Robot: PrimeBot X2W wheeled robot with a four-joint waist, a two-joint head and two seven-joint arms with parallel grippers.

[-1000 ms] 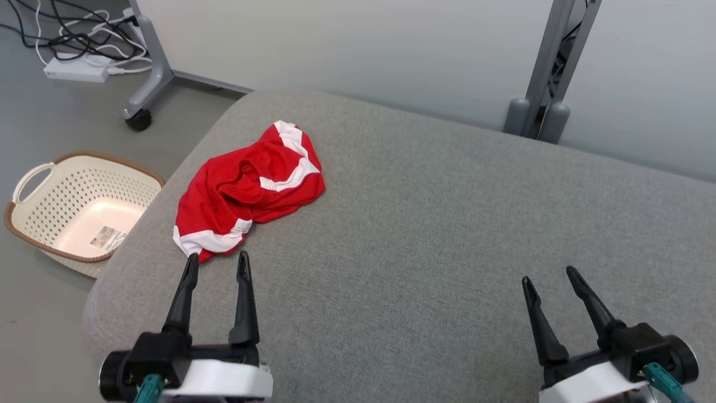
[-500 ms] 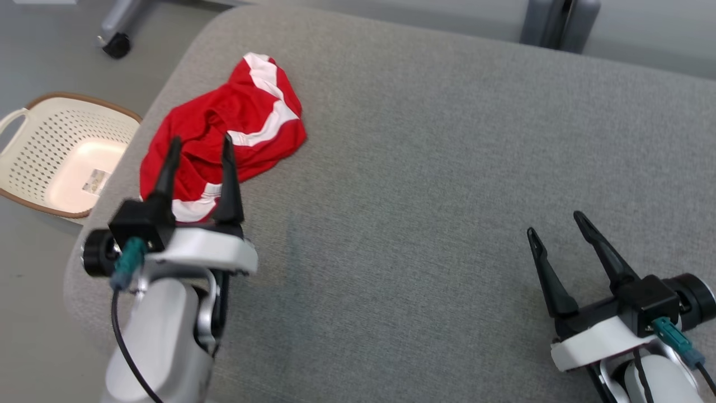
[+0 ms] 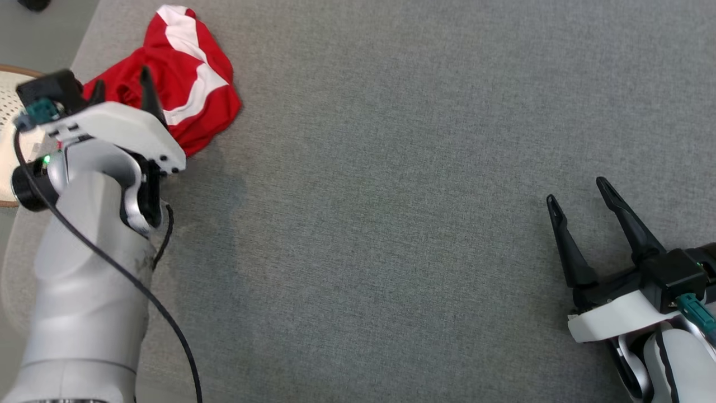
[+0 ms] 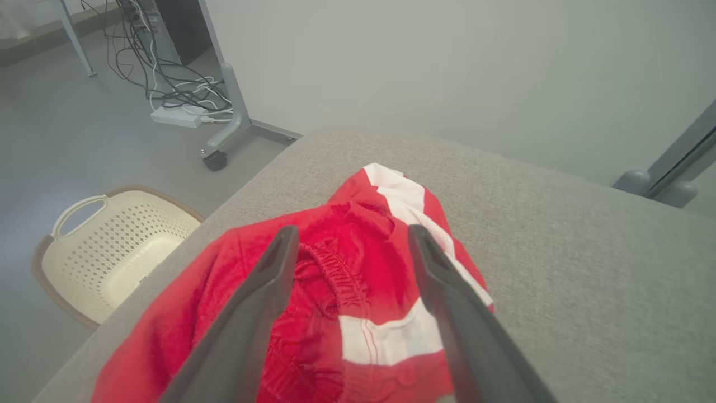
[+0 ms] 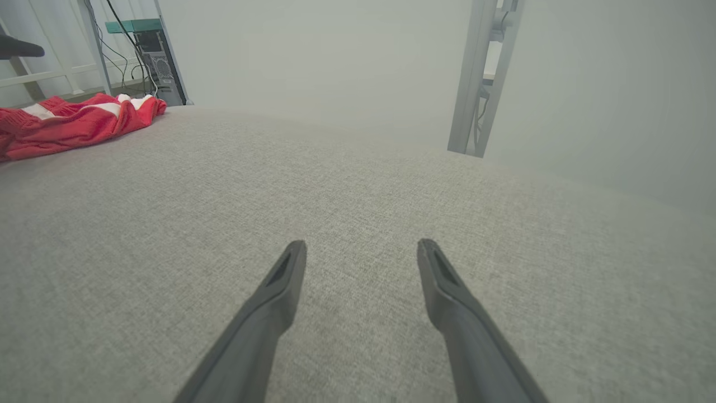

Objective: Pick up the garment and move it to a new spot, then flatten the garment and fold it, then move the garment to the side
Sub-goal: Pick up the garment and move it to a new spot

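Note:
The garment (image 3: 190, 84) is a crumpled red pair of shorts with white stripes, lying near the far left corner of the grey upholstered surface (image 3: 391, 196). My left gripper (image 3: 123, 78) hangs open over it, fingers spread above the bunched red cloth (image 4: 335, 291), with nothing between them. My right gripper (image 3: 579, 190) stands open low at the right, above bare grey fabric, far from the garment (image 5: 72, 123). In the right wrist view its fingers (image 5: 358, 246) point across the bare surface.
A cream perforated laundry basket (image 4: 106, 246) with a brown rim stands on the floor left of the surface. Behind it are a wheeled grey stand leg (image 4: 224, 134) and a tangle of cables (image 4: 168, 95). A grey metal post (image 5: 481, 78) rises behind the far edge.
The head camera has tilted down and shifted. My left arm has reached forward, bringing its open gripper from the garment's near edge to over the garment. The right gripper has moved lower and sideways, still open.

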